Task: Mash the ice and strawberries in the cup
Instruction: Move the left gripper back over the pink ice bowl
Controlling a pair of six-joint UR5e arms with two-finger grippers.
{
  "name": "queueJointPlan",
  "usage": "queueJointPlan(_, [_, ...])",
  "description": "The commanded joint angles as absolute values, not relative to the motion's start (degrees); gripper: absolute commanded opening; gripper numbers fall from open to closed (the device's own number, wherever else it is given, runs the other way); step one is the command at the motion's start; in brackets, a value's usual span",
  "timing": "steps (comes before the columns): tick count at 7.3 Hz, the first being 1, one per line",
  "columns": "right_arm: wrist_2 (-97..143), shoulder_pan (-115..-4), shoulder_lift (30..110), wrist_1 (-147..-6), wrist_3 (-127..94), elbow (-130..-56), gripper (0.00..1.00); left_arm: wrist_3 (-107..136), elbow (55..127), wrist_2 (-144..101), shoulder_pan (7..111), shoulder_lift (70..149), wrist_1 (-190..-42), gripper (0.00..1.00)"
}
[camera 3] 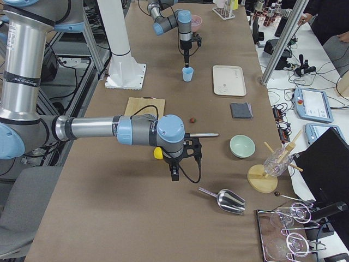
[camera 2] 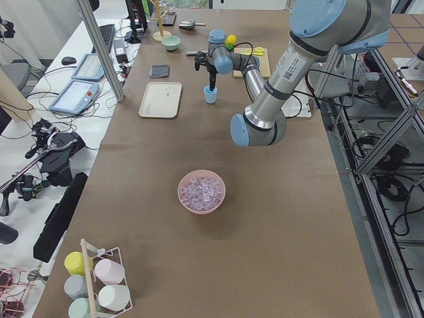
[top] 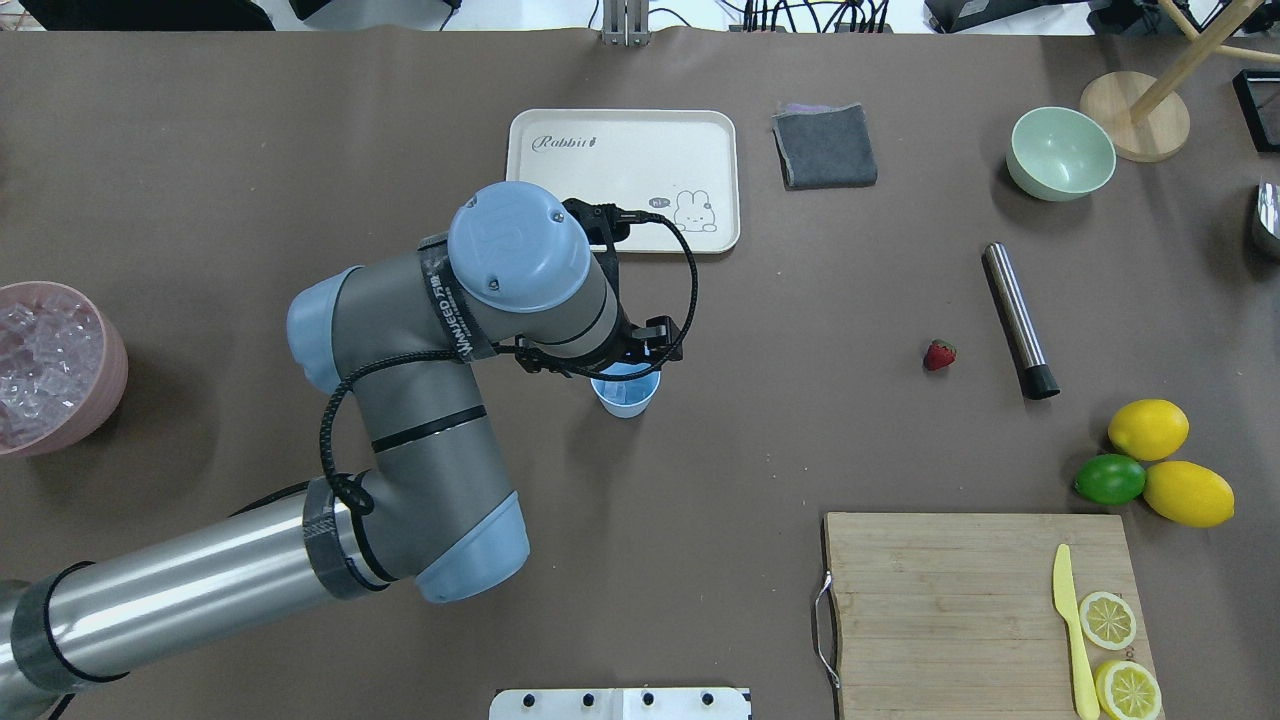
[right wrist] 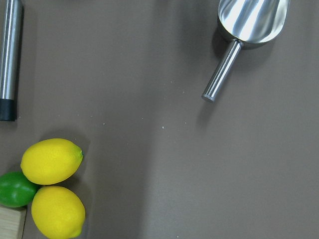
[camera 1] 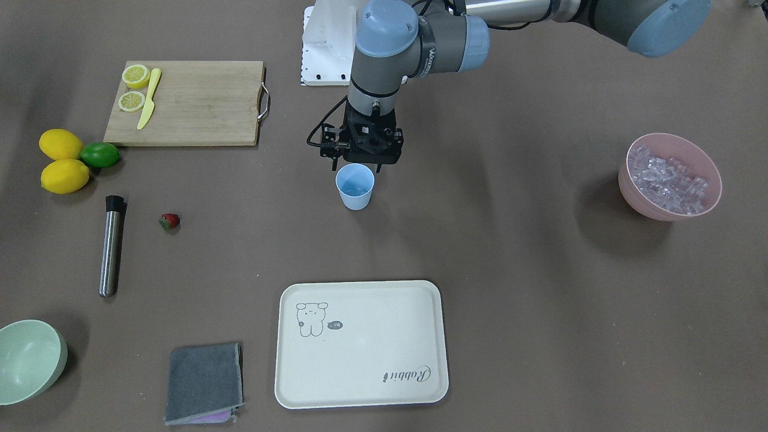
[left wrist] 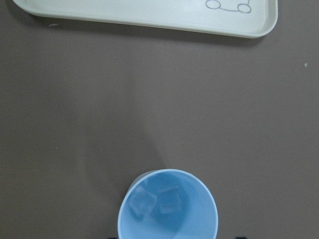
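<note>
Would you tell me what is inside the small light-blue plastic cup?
Two clear ice cubes lie in the cup; its near side falls outside the left wrist view.

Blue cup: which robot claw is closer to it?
Left. The left claw hangs right above the cup; the right claw is far away, near the lemons.

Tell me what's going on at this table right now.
The left gripper hovers open and empty just above the light-blue cup in the middle of the table. The cup holds two ice cubes, and the pink bowl is full of more. The strawberry lies near the steel muddler, not yet in the cup. The right gripper hangs near the lemons and metal scoop; whether it is open cannot be told.
</note>
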State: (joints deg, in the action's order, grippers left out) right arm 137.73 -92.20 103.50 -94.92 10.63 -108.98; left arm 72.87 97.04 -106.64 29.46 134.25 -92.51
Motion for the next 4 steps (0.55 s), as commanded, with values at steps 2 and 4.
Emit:
queueJointPlan(2, [138.0,-91.7,101.3,-95.0,9.8,-109.7,1.0,56.3,113.7,-111.4,37.7,120.5,-83.3,0.97])
queueJointPlan(4, [138.6,-90.9,99.6,-95.0,9.4,-109.7,1.0,42.5,116.7,-112.1,42.5,110.4,-84.8,0.98])
